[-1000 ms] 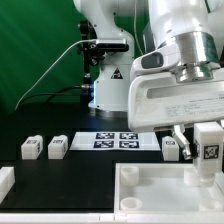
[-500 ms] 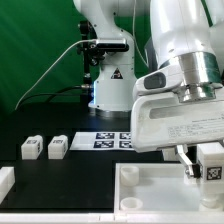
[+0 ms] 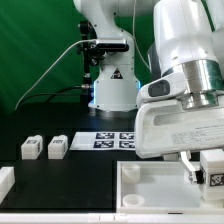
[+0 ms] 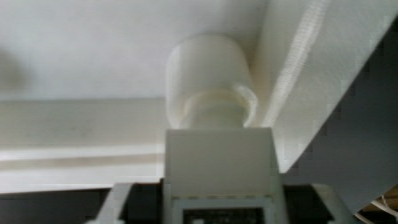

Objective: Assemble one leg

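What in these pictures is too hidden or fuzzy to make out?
Exterior view: the gripper and the leg it holds are partly cut off by the right edge.
Exterior view: the arm's housing hides the table to the exterior view's right of the marker board.
Exterior view: tags on the loose legs are too small to read.
Wrist view: blurred, so whether the leg touches the tray cannot be told.

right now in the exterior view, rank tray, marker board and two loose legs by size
1. tray, nearest the camera
2. marker board
3. leg at the exterior view's left and leg beside it: alike, tied
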{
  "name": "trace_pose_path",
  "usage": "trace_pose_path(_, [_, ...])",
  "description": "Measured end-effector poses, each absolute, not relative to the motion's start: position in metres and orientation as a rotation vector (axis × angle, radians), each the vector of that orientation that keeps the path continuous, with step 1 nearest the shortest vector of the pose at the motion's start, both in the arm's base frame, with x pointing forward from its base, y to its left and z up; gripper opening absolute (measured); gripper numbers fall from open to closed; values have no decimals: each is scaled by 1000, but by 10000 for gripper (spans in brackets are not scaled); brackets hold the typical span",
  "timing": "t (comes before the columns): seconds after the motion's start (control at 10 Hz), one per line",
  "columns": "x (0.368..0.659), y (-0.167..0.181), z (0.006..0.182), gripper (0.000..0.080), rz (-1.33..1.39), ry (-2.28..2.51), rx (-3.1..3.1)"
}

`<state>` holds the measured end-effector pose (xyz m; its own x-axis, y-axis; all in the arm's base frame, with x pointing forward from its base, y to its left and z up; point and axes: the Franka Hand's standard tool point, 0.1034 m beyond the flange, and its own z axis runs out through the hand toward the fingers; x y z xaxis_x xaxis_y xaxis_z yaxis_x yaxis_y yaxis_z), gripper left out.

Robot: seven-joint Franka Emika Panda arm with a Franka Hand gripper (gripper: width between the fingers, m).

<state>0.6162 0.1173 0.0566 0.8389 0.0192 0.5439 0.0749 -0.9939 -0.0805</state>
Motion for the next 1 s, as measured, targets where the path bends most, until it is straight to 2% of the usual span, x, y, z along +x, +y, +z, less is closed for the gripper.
trace_pose_path(0.6, [612,117,51,307,-847,-23,-2938])
trace_pose_path(0.7, [612,117,51,494,-846,-23,-2938])
trace_pose_path(0.8, [611,117,50,598,-845,-23,-2938])
trace_pose_path(0.9, [611,117,50,598,-844,-23,-2939])
trace_pose_path(1.0, [611,117,50,639,-844,-23,-2939])
